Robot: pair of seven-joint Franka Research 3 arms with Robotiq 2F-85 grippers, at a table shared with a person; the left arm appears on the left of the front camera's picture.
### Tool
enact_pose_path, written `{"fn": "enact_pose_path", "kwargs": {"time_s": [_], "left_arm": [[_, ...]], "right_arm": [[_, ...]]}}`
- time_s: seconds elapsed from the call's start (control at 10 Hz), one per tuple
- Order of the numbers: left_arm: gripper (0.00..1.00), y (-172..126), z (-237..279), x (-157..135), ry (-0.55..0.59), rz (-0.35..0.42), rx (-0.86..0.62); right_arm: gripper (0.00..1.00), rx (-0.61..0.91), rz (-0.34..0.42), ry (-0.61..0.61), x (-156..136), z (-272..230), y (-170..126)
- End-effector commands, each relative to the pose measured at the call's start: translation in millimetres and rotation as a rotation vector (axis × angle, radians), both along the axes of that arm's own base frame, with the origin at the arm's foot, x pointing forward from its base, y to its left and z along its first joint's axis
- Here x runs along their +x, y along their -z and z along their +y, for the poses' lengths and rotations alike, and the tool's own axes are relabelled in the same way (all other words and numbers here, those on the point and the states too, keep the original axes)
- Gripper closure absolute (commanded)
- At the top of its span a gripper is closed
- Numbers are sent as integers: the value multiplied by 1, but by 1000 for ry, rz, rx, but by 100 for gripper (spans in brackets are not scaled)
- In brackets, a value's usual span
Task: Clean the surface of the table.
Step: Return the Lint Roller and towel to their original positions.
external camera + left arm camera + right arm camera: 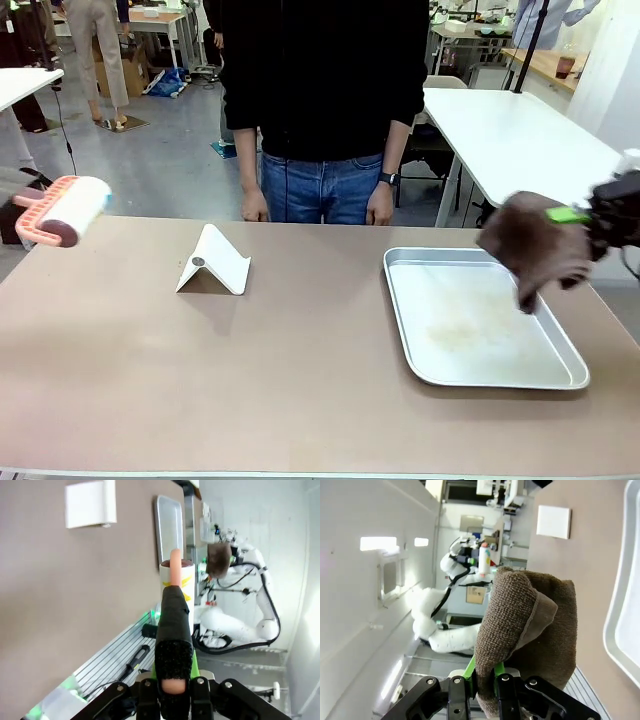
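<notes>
You've got a taupe-brown table [150, 380], silver tray [400, 300], white folded stand [213, 263], dark brown cloth [530, 240], and a pink-handled lint roller [65, 210] with white roll, dark red ends.

**Workshop room, grey floor, white tables**

Grey floor [165, 165] behind the work area. White table [515, 135] far right, another white table [25, 82] at left edge. Wooden desk [165, 18] at the back with cardboard box [133, 72] beside it. White wall [375, 605] with lit ceiling panels [379, 543] in right wrist view.
</notes>
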State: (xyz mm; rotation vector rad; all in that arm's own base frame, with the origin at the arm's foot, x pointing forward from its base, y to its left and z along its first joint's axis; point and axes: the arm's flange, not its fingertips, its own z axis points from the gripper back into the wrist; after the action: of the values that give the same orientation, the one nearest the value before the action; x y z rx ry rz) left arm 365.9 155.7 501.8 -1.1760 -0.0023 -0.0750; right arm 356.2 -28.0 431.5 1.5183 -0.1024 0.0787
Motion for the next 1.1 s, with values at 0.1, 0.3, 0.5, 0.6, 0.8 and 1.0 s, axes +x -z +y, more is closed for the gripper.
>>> {"fn": "enact_pose_path", "kwargs": {"time_s": [0.1,0.3,0.5,0.6,0.8,1.0], "left_arm": [[78,-16,-86,1,34,9,96],[78,-13,-134,8,-81,-11,149],[78,-5,-167,18,-174,-32,143],[78,6,-180,27,-234,-61,175],[78,-1,-166,26,-167,-39,175],[78,-1,-166,26,-167,-39,175]], "right_arm": [[88,-75,-18,100,23,101,-19],[88,-114,-27,53,38,154,-6],[88,-141,9,-25,51,194,24],[88,-132,35,-70,56,210,42],[88,-86,92,-144,54,172,43],[88,-141,65,-82,41,213,48]]}}
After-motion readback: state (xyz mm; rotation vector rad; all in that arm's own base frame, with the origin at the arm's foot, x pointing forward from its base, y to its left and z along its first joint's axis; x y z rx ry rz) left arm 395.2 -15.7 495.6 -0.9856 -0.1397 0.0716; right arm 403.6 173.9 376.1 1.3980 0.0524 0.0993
